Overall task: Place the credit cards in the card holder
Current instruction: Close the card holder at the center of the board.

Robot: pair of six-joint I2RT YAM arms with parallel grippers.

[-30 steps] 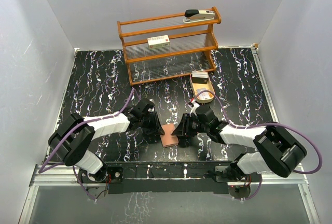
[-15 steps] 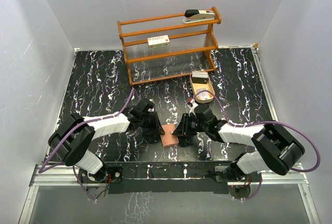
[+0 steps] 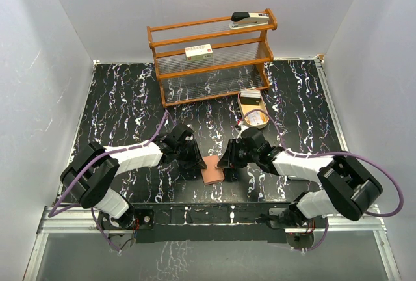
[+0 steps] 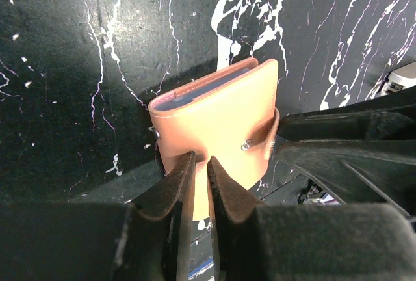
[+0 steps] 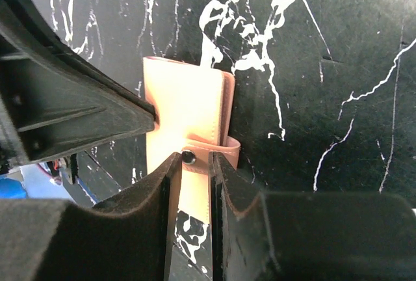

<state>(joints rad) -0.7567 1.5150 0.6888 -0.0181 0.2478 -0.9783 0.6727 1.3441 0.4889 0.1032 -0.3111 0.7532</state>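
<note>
The small reddish-brown leather-look folding card holder point(image 3: 212, 169) lies flat close to the middle of the near edge of the black white-veined table point(image 3: 130, 112), and it has not moved over the last second. Only the right arm has shifted a little, its wrist edging in toward the holder. The right gripper point(image 5: 194, 157) has its jaws drawn almost together with the closing tab's stud at their mouth, apparently pinching the tab. The left gripper point(image 4: 201, 159) is likewise nearly clenched over the holder's opposite edge, but whether it actually pinches the cover cannot be told. The holder is folded shut, and a thin blue-grey edge between its covers is probably one of the credit cards point(image 4: 201, 89); no loose cards show on the table. That suggests loading is finished and only fastening the tab remains. The oval wooden tray point(image 3: 240, 105), right of centre before the wooden rack point(image 3: 195, 26) at the far edge, holds a pale blocky item and a round whitish one, too small to name.
</note>
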